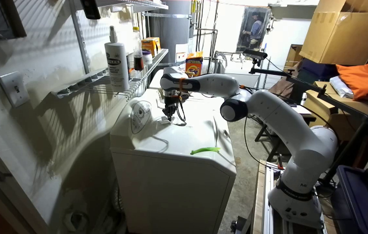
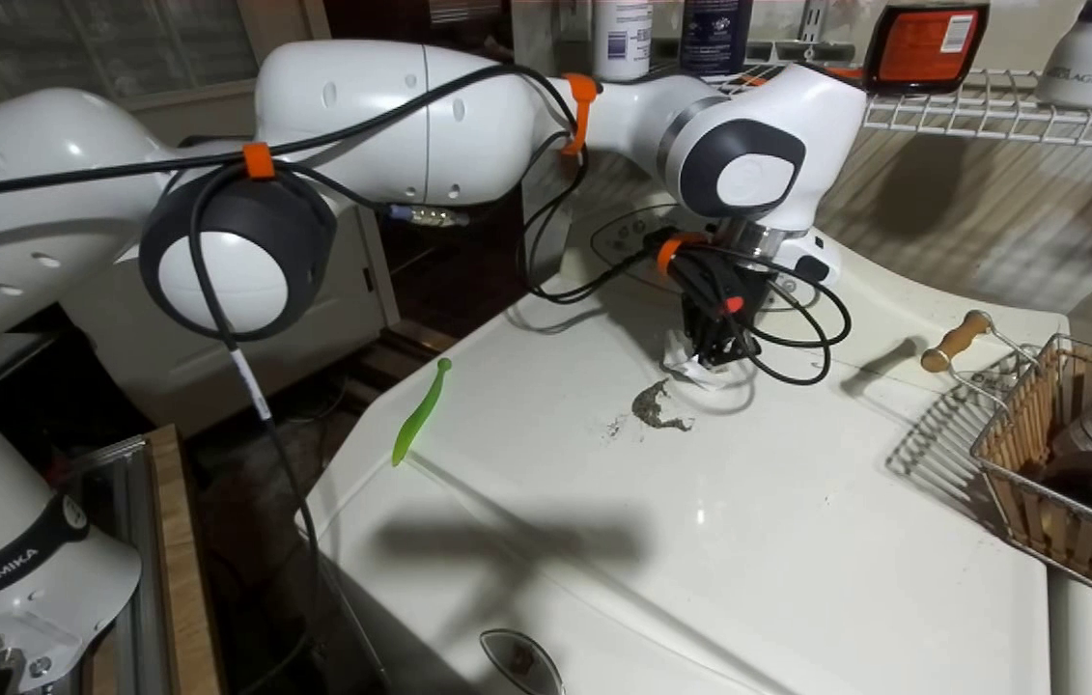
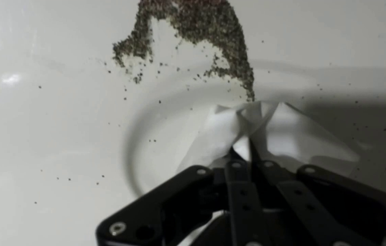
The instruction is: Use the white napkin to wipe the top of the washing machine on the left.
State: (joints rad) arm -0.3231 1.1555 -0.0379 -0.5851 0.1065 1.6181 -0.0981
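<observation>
A crumpled white napkin (image 3: 291, 136) is pinched between the fingertips of my gripper (image 3: 247, 153). The gripper is shut on it, and its edges spread out over the white top of the washing machine (image 3: 59, 143). In both exterior views the gripper (image 1: 170, 117) (image 2: 714, 357) points down at the machine top (image 1: 190, 138) (image 2: 748, 512), with the napkin (image 2: 688, 369) at or very near the surface. A patch of dark brown grains (image 3: 210, 24) lies just ahead of the napkin in the wrist view, with stray specks around it. The patch (image 2: 650, 407) also shows in an exterior view.
A green, worm-like object (image 1: 205, 150) (image 2: 420, 415) lies near the machine's edge. A wire basket (image 2: 999, 473) holding bottles stands at one end of the machine. A wire shelf (image 1: 138, 78) with bottles overhangs the control panel (image 1: 141, 113). Loose cables (image 2: 821, 357) loop beside the gripper.
</observation>
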